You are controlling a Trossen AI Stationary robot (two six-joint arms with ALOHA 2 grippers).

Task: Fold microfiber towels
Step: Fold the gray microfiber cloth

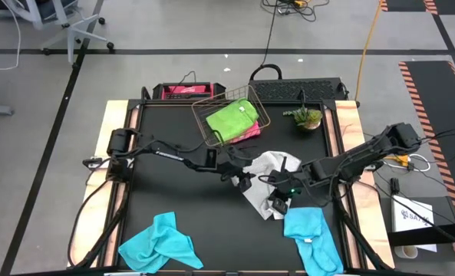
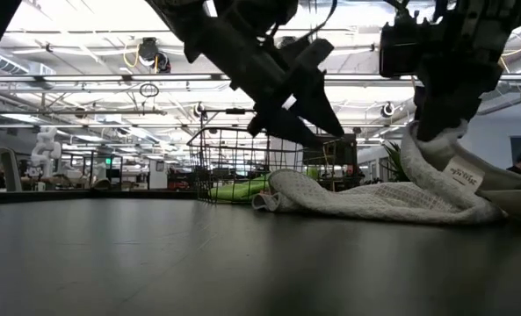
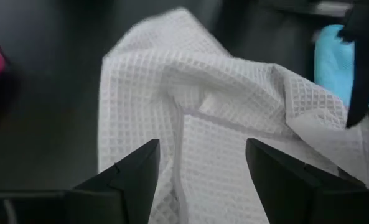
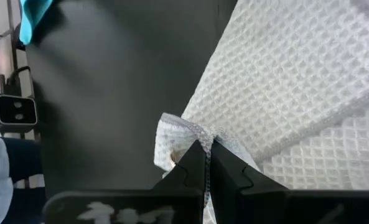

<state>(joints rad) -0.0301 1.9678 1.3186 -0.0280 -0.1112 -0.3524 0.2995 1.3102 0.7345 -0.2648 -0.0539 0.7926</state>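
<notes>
A light grey waffle-weave towel (image 1: 264,172) lies crumpled at the table's middle. My right gripper (image 1: 275,201) is shut on it at its near right side, where the cloth rises off the table (image 2: 427,149). My left gripper (image 1: 239,175) stands open above the towel's left part (image 3: 196,124); its fingers (image 2: 326,118) are clear of the cloth. Two turquoise towels lie near the front edge, one at the left (image 1: 159,244) and one at the right (image 1: 311,236). A lime green towel (image 1: 231,117) lies on a pink one in the wire basket (image 1: 204,123). My right gripper pinches a bunched bit of the grey towel's hemmed edge (image 4: 185,135) between its two fingertips. The fingers (image 4: 193,168) slant down at it from the table's right. That part is lifted and the cloth drapes down from it (image 2: 436,167). The rest lies slack on the table (image 2: 365,197).
The copper wire basket stands at the back middle, with a small potted plant (image 1: 308,117) to its right. A red bag (image 1: 182,90) and a dark case (image 1: 296,88) sit behind the table's far edge. Bare black tabletop (image 1: 181,199) spreads left of the grey towel.
</notes>
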